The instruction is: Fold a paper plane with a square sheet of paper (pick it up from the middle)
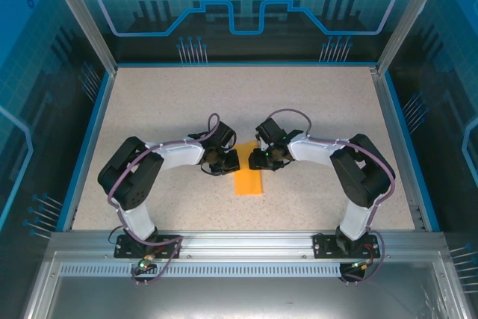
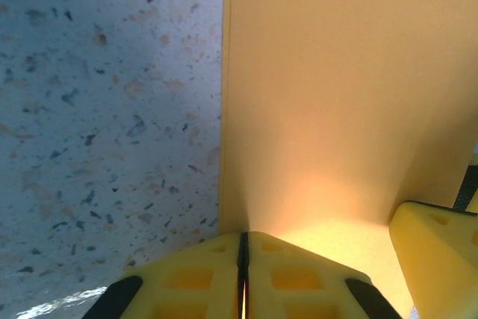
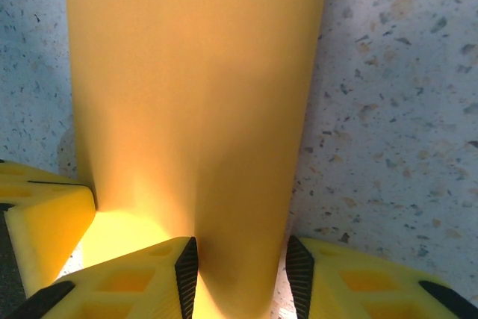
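The square sheet of paper [image 1: 249, 181] is bright orange and lies folded into a narrow strip on the table between the two arms. My left gripper [image 1: 227, 160] is at the strip's far left edge. In the left wrist view its jaws [image 2: 243, 248] are pressed together with a sliver of orange paper [image 2: 328, 95] pinched between the pads. My right gripper [image 1: 263, 159] is at the far right edge. In the right wrist view it [image 3: 240, 270] stands open astride a raised fold of the paper [image 3: 194, 95]. The left pad touches the paper and the right pad is just apart from it.
The speckled tabletop [image 1: 164, 110] has a blue raised rim [image 1: 88, 140] on its sides. A yellow finger of the right gripper [image 2: 437, 259] shows beside the left jaws. A finger of the left gripper [image 3: 45, 222] shows beside the right jaws.
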### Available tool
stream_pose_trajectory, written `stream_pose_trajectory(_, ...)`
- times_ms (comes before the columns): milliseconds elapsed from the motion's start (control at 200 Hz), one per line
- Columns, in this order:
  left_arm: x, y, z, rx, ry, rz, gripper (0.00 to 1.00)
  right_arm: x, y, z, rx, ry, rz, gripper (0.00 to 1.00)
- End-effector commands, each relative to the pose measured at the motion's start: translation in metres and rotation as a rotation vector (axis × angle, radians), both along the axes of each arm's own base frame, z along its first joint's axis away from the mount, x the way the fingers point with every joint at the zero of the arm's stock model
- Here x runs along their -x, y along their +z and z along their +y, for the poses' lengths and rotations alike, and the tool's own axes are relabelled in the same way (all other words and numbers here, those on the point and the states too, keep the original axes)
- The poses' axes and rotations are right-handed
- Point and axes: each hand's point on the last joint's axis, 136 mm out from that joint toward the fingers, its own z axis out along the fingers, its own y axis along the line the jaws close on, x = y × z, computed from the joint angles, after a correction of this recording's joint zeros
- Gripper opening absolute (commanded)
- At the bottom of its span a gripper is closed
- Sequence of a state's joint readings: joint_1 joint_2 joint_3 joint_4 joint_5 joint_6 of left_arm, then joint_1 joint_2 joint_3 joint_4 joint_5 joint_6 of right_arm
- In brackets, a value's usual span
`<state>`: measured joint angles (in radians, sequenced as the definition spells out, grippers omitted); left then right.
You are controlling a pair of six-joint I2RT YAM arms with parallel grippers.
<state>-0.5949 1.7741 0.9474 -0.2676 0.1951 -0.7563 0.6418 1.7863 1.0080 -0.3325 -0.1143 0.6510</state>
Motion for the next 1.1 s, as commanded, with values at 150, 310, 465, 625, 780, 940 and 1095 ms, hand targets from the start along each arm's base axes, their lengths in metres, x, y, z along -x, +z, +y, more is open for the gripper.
stream_pose_trajectory(150, 0.021, -0.037, 0.029, -0.171, -0.025, 0.086, 0.09, 0.01, 0.006, -0.008, 0.031, -0.008, 0.025, 0.45)
stream_pose_trajectory(310, 0.023, -0.042, 0.03, -0.18, -0.028, 0.096, 0.09, 0.007, 0.03, -0.007, -0.019, -0.014, -0.013, 0.47)
stream_pose_trajectory(465, 0.024, -0.045, 0.032, -0.193, -0.031, 0.098, 0.08, 0.007, 0.053, 0.001, -0.135, -0.026, -0.041, 0.4)
stream_pose_trajectory(625, 0.025, -0.047, 0.036, -0.212, -0.036, 0.101, 0.08, 0.01, 0.055, 0.022, -0.267, -0.015, -0.004, 0.24)
stream_pose_trajectory(780, 0.026, -0.049, 0.037, -0.219, -0.04, 0.106, 0.07, 0.011, 0.038, 0.031, -0.289, -0.007, 0.04, 0.13)
stream_pose_trajectory(940, 0.026, -0.05, 0.037, -0.225, -0.041, 0.107, 0.07, 0.008, 0.022, 0.03, -0.254, -0.001, 0.054, 0.1)
stream_pose_trajectory(1095, 0.026, -0.051, 0.038, -0.231, -0.046, 0.109, 0.07, 0.006, 0.007, 0.02, -0.196, -0.005, 0.057, 0.1)
